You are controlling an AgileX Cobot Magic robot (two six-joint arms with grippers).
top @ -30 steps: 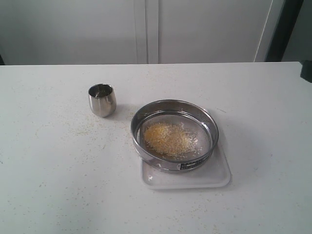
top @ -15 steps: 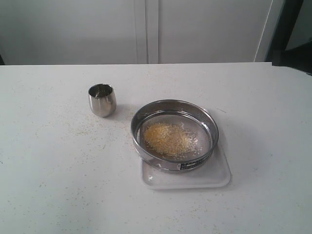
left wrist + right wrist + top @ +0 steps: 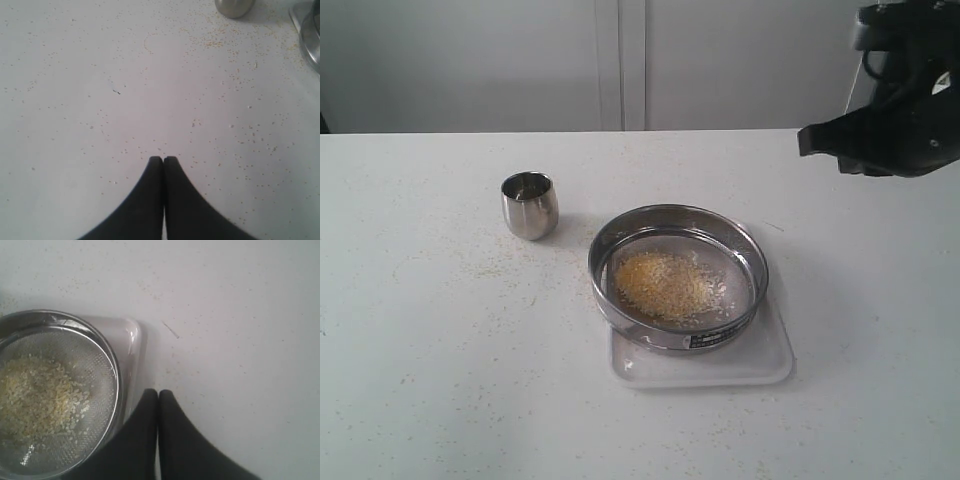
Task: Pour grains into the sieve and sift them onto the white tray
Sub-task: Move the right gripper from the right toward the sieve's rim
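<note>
Right arm arrives; grains wait in the sieve

Nearest lies the tray (image 3: 765,368) with the sieve (image 3: 650,336) resting on it and the grains (image 3: 665,283) heaped on its mesh. The rim label (image 3: 712,338) is too small to read. The cup (image 3: 530,205) stands well apart. Farthest, the right arm (image 3: 895,130), barely in view a moment ago, now hangs over the table's (image 3: 440,380) far right, so sifting probably comes next. The right gripper (image 3: 158,392) and left gripper (image 3: 163,159) are both pressed together and empty.

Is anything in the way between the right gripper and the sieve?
Nothing visible. Only bare table lies between the shut right gripper and the sieve; the steel cup stands off on the sieve's other side.
</note>
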